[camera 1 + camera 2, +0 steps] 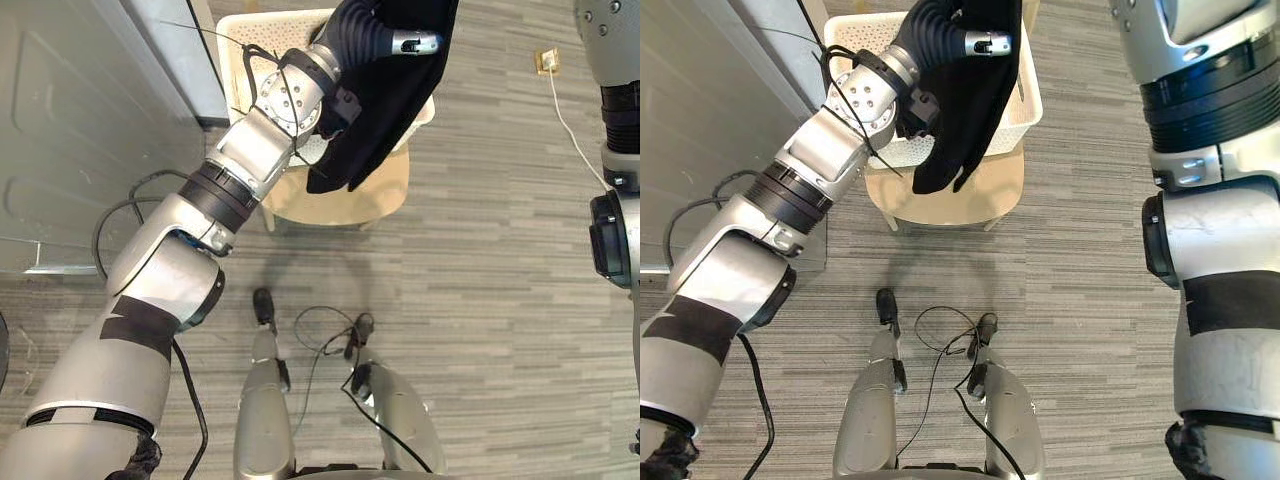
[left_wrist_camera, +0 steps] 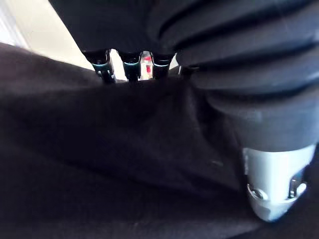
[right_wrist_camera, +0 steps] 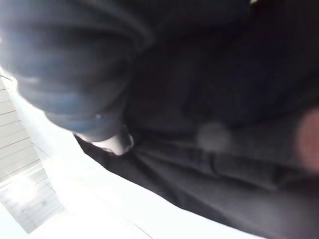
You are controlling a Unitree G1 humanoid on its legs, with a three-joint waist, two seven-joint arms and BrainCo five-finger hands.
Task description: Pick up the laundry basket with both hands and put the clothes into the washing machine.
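Observation:
A white laundry basket (image 1: pixel 1032 100) stands on a light wooden stool (image 1: pixel 940 205) at the top of the eye views. My left hand (image 1: pixel 372 38) is raised over the basket, its fingers (image 2: pixel 105 72) and thumb (image 2: pixel 275 191) open around a black garment (image 1: pixel 385 115). The garment hangs from my right hand, down over the basket's front rim. My right arm (image 1: pixel 1210 200) runs up the right side of the eye views. In the right wrist view, the right hand's dark cover (image 3: pixel 70 64) is close against black cloth (image 3: pixel 224 169), and its fingers are hidden.
A grey metal panel (image 1: pixel 80 120) fills the left side beside the stool. A small wall-type socket (image 1: pixel 547 62) with a white cable lies on the striped grey floor at the upper right. Open floor lies in front of and to the right of the stool.

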